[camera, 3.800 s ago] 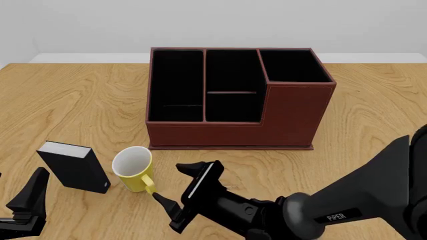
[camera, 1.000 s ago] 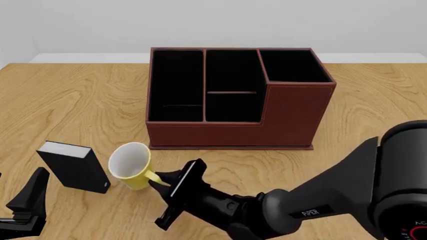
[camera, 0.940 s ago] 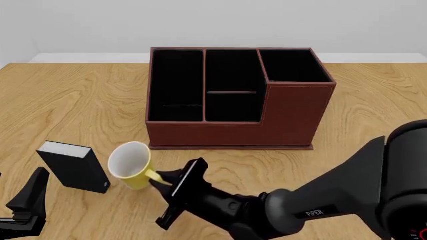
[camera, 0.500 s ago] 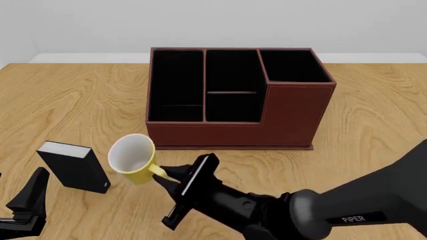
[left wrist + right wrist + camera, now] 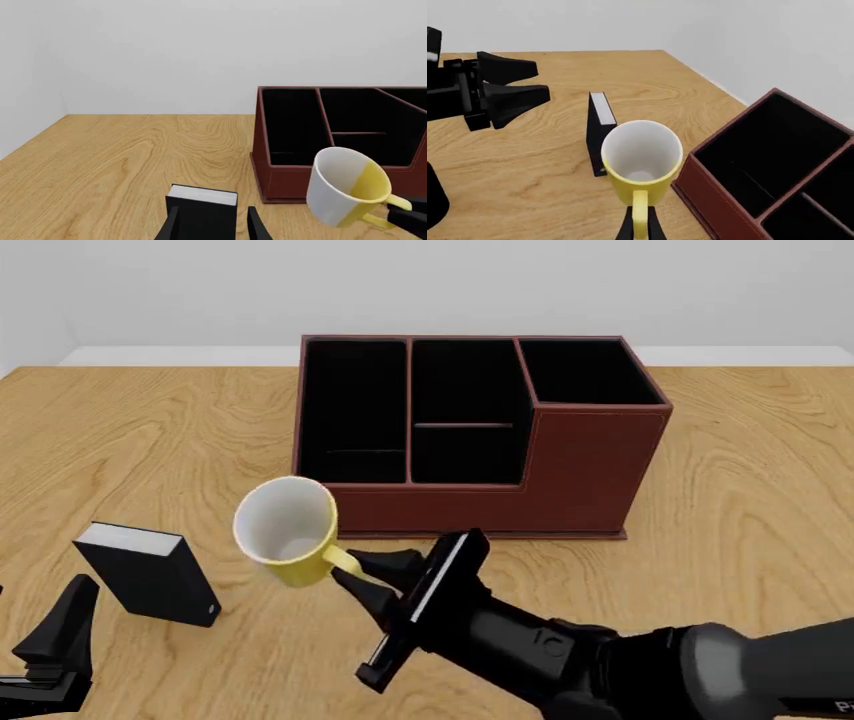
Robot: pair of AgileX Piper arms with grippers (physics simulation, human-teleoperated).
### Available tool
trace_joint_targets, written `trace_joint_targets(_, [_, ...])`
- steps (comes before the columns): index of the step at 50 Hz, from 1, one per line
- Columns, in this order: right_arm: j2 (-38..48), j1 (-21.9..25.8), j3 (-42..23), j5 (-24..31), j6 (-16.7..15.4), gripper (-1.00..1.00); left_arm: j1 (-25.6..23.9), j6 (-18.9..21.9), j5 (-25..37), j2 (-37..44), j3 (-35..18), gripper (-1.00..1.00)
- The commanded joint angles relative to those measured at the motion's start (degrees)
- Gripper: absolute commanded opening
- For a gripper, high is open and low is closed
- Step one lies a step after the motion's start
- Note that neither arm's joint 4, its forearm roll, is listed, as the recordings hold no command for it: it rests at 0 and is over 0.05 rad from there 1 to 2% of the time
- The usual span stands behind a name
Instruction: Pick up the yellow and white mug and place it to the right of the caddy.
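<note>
The yellow and white mug (image 5: 286,529) hangs in the air, tipped with its white inside facing the front camera, just left of the caddy's front left corner. My right gripper (image 5: 363,575) is shut on its yellow loop handle (image 5: 340,562). In the right wrist view the mug (image 5: 640,156) sits above the fingers, which pinch the handle (image 5: 639,212). The left wrist view shows its half-white outer wall (image 5: 347,186). The reddish-brown caddy (image 5: 481,508) stands at mid table. My left gripper (image 5: 38,625) is open and empty at the near left.
A small black box with a white top (image 5: 147,575) stands on the table left of the mug, between the left gripper's fingers in the left wrist view (image 5: 200,212). Bare wooden table (image 5: 747,500) lies right of the caddy.
My right gripper closed on the mug's handle, then lifted the mug off the table and carried it up and to the right, toward the caddy. The left arm has not moved.
</note>
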Motion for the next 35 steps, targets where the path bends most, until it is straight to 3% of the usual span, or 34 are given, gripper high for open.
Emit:
trace_joint_targets(1, [-6.8, -1.0, 2.9, 1.7, -0.7, -1.00, 0.0, 0.0, 0.0, 0.0, 0.0, 1.00])
trace_joint_targets(11, [-11.9, -2.3, 5.8, 2.7, -1.5, -1.00, 0.0, 0.0, 0.0, 0.0, 0.0, 1.00])
trace_joint_targets(14, [-13.1, -3.0, 7.1, 2.3, -3.7, -1.00, 0.0, 0.0, 0.0, 0.0, 0.0, 1.00])
trace_joint_targets(35, [-25.6, -7.8, 11.8, 7.3, -3.7, -1.00, 0.0, 0.0, 0.0, 0.0, 0.0, 1.00])
